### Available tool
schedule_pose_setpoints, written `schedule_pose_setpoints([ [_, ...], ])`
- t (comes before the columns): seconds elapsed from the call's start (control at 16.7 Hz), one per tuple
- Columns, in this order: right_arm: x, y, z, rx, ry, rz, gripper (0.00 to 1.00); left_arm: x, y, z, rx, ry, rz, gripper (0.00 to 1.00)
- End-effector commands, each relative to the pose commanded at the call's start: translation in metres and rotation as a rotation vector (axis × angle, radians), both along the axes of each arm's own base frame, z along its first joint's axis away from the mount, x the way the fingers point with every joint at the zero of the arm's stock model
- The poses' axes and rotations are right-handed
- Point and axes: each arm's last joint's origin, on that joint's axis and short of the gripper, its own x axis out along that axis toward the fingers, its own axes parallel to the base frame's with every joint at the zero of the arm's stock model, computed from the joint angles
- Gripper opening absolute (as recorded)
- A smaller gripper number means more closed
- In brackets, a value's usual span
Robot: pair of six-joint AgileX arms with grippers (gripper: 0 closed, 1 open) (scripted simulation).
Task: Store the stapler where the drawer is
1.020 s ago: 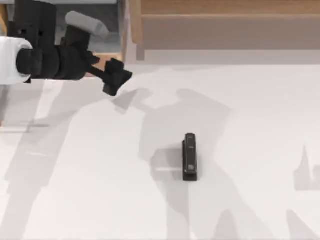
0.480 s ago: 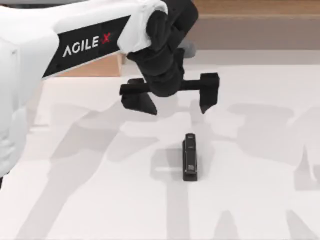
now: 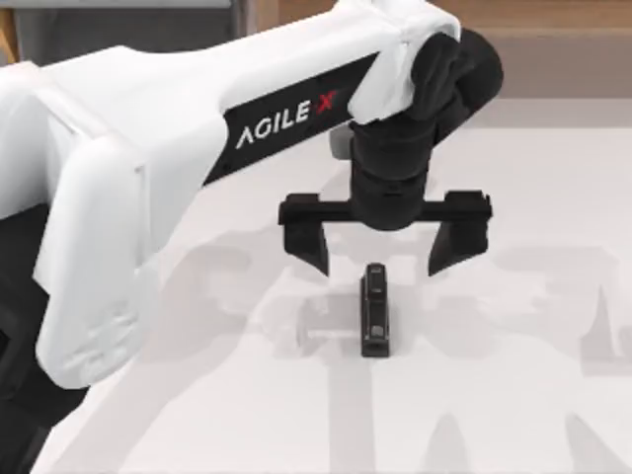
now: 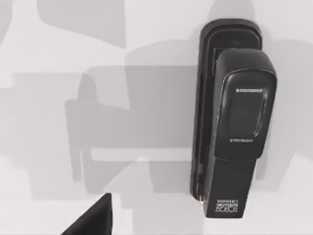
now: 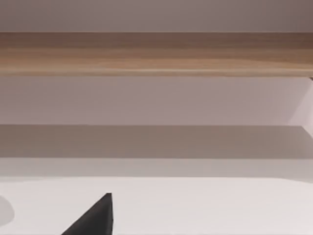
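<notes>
The slim black stapler (image 3: 374, 309) lies lengthwise on the white table near the middle, and it shows large in the left wrist view (image 4: 234, 122). My left gripper (image 3: 383, 240) hangs over the stapler's far end, open. Its two black fingers (image 3: 306, 240) stand wide apart, one on each side of the stapler's line, and touch nothing. The drawer (image 3: 118, 30) shows its grey inside at the back left, partly behind my left arm. A dark corner of my right gripper (image 5: 95, 220) shows in the right wrist view, which faces the cabinet.
A long brown wooden cabinet (image 3: 553, 49) runs along the back right edge and also appears in the right wrist view (image 5: 156, 54). My white left arm spans the left half of the table. Bare white table surrounds the stapler.
My left arm has swung from the drawer at the back left toward the middle. Its gripper is now over the stapler's far end. The stapler has not moved.
</notes>
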Motion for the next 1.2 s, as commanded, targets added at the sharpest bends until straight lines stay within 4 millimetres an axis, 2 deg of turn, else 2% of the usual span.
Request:
schedule_pose_setpoints([
  [0.42, 0.0, 0.0, 0.0, 0.0, 0.0, 0.0, 1.0, 0.001, 0.001, 0.0, 0.001, 0.0, 0.004, 1.0],
  [0.54, 0.0, 0.0, 0.0, 0.0, 0.0, 0.0, 1.0, 0.001, 0.0, -0.012, 0.005, 0.002, 0.002, 1.0],
  [0.9, 0.0, 0.0, 0.0, 0.0, 0.0, 0.0, 1.0, 0.0, -0.001, -0.066, 0.002, -0.001, 0.002, 1.0],
  [1.14, 0.0, 0.0, 0.0, 0.0, 0.0, 0.0, 1.0, -0.001, -0.001, -0.07, 0.004, 0.001, 0.002, 1.0],
  [1.2, 0.0, 0.0, 0.0, 0.0, 0.0, 0.0, 1.0, -0.001, -0.001, -0.07, 0.004, 0.001, 0.002, 0.92],
])
